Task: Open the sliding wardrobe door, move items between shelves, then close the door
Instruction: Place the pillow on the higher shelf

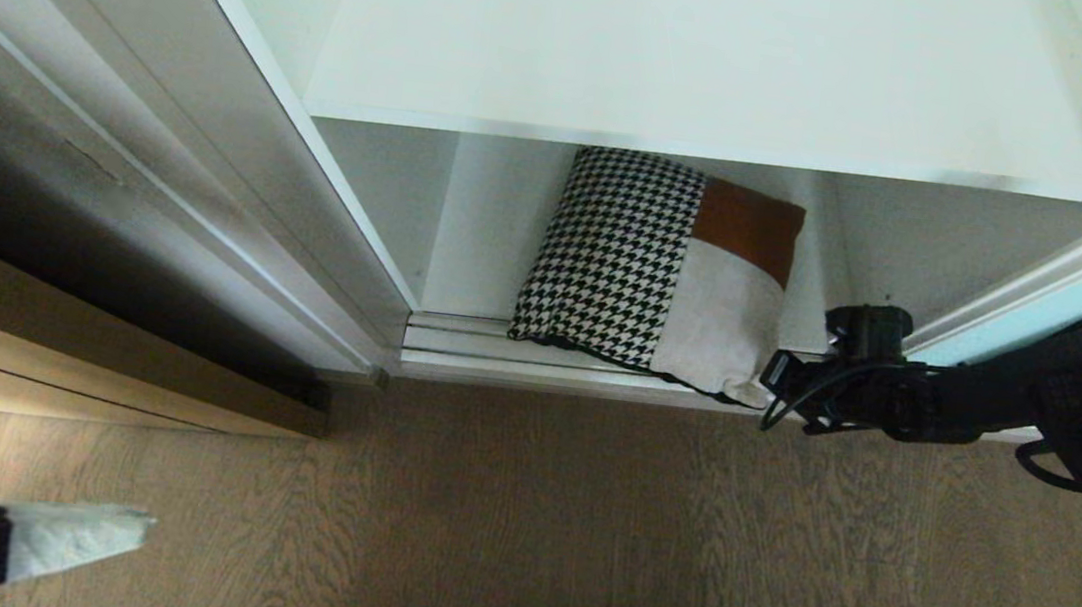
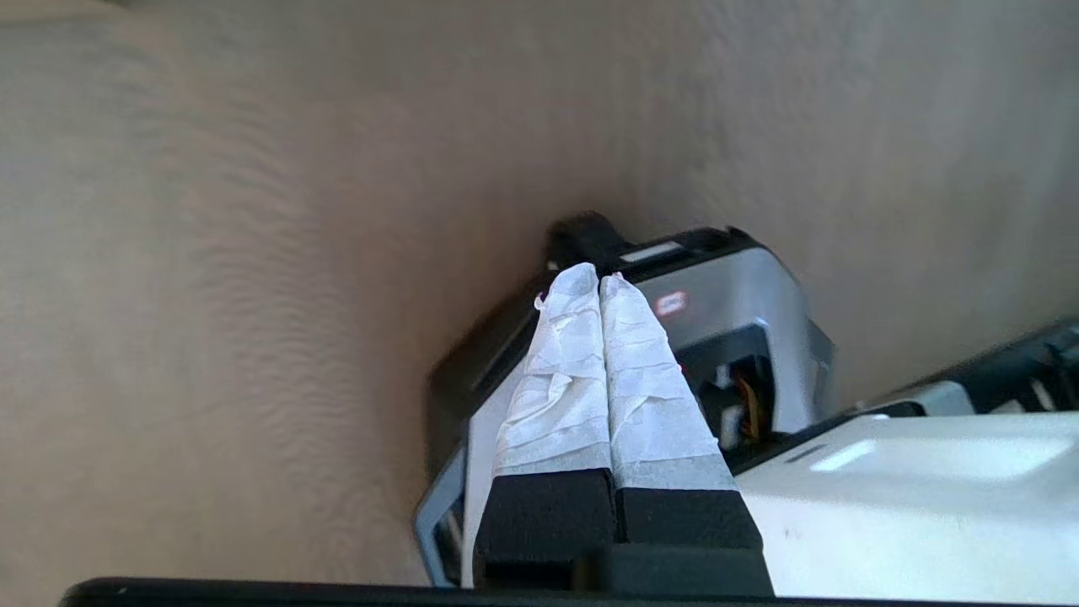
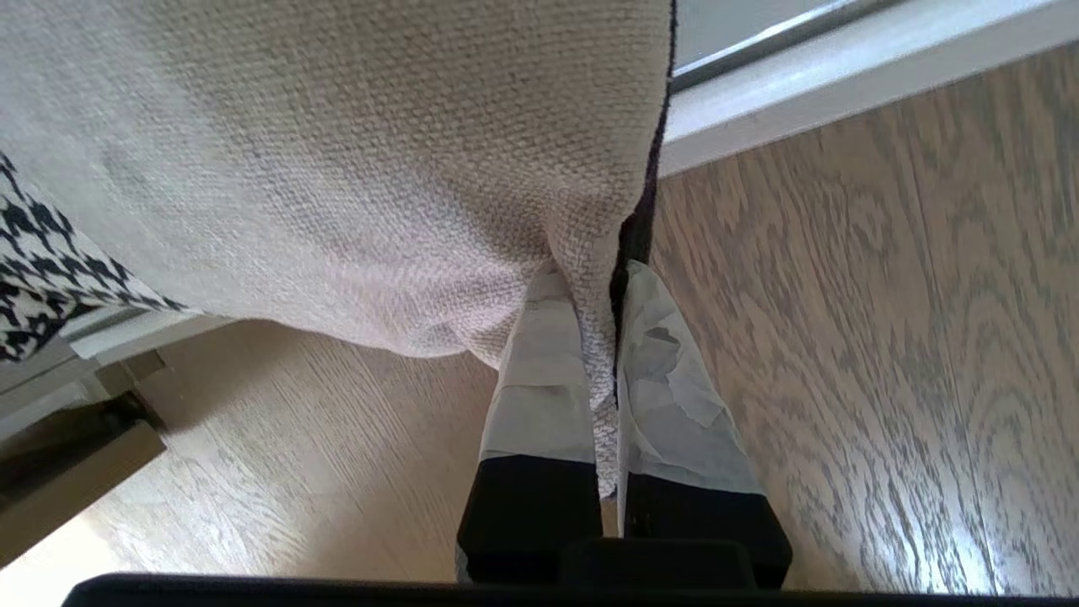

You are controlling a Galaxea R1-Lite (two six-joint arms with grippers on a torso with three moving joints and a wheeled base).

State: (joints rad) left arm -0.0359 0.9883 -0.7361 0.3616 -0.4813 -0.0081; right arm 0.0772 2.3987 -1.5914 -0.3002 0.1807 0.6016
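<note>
The right gripper (image 3: pixel 609 337) is pinched on the cream corner of the cushion (image 1: pixel 660 271), cloth bunched between its taped fingers (image 3: pixel 548 379); in the head view that gripper (image 1: pixel 775 373) sits at the cushion's lower right corner, just over the door track (image 1: pixel 457 340). The cushion leans on the bottom shelf (image 1: pixel 478 237), its lower edge hanging out over the track toward the floor (image 1: pixel 578 529), houndstooth half to the left, rust and cream patches to the right. Above it the next shelf (image 1: pixel 706 70) lies bare in what shows of it. The door (image 1: pixel 1053 312) stands slid aside to the right, only a pale aqua strip of it in view behind the right arm, so the opening step looks done. The move between shelves looks just begun: the cushion is gripped but not lifted clear, and placing it and closing the door are left. The left gripper (image 2: pixel 600 287) is pressed together on nothing, low at the left over the floor, well apart from the wardrobe; the wrist view shows it above the robot's base (image 2: pixel 742 337). Hidden: the back of the bottom shelf under the upper board, most of the door, and any further shelves or items. Whether the cushion's far edge touches the back wall cannot be told. A wood cabinet (image 1: pixel 121 380) is cut off at the left edge.
</note>
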